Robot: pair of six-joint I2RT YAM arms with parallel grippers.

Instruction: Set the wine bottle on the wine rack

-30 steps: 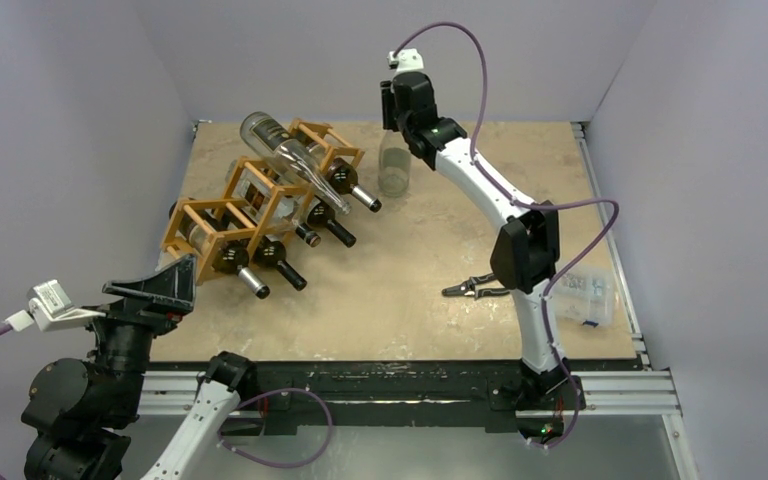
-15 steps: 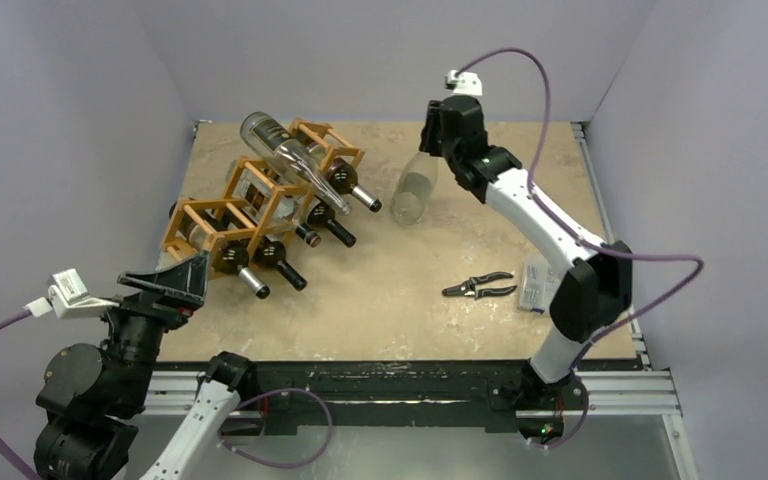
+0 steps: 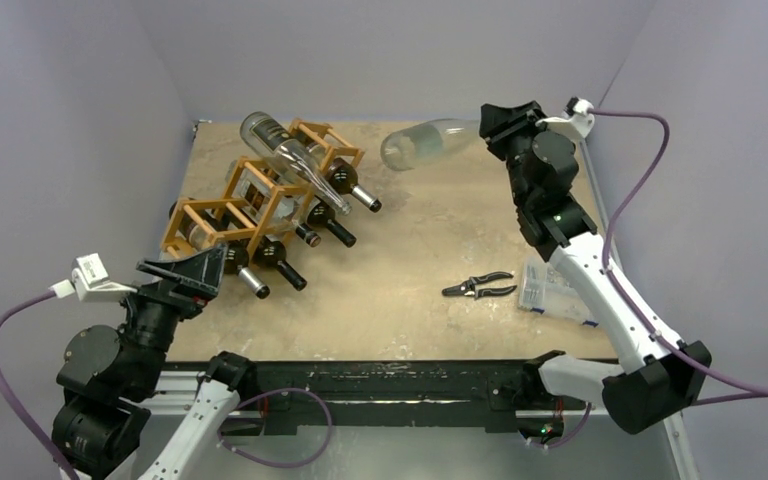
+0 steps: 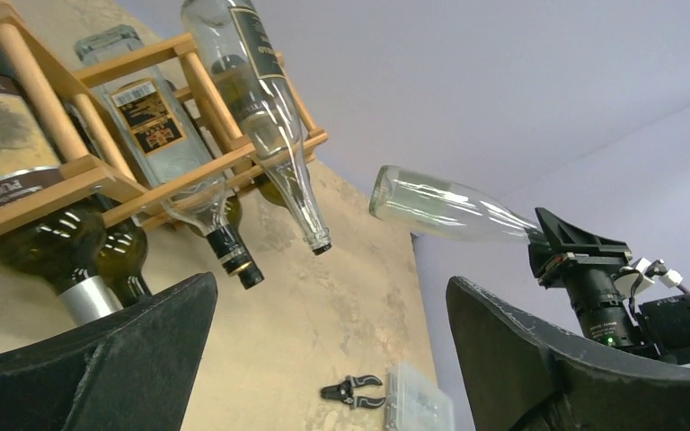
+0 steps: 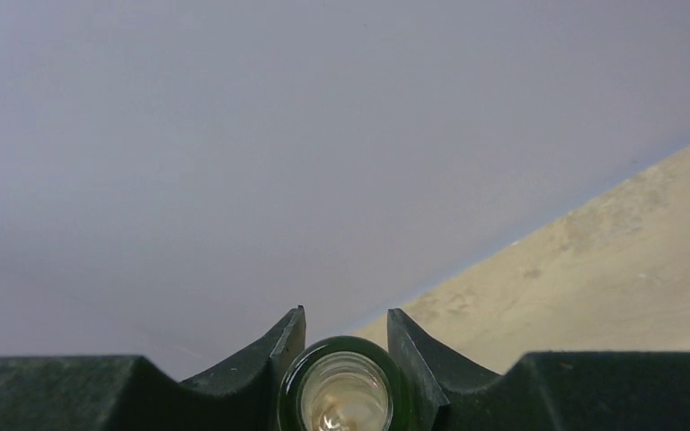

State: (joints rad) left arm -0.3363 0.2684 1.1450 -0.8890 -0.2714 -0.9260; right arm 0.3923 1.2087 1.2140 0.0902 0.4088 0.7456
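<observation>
A clear glass wine bottle (image 3: 430, 142) hangs level in the air over the back of the table, base pointing left. My right gripper (image 3: 490, 125) is shut on its neck. In the right wrist view the fingers (image 5: 292, 337) flank the green-rimmed bottle mouth (image 5: 346, 395). The wooden wine rack (image 3: 250, 205) stands at the back left, well left of the held bottle, with several bottles in its cells. My left gripper (image 3: 185, 275) is open and empty near the rack's front corner; its wrist view shows the rack (image 4: 81, 166) and the held bottle (image 4: 440, 208).
A clear bottle (image 3: 290, 160) lies slanted across the rack's top. Black pliers (image 3: 478, 287) and a clear plastic box (image 3: 555, 290) lie on the table at the right. Purple walls close in the back and both sides.
The right arm has swung to the right and lifted, tipping the wine bottle from upright on the table to level in the air. The left gripper has crept slightly right, toward the rack.
</observation>
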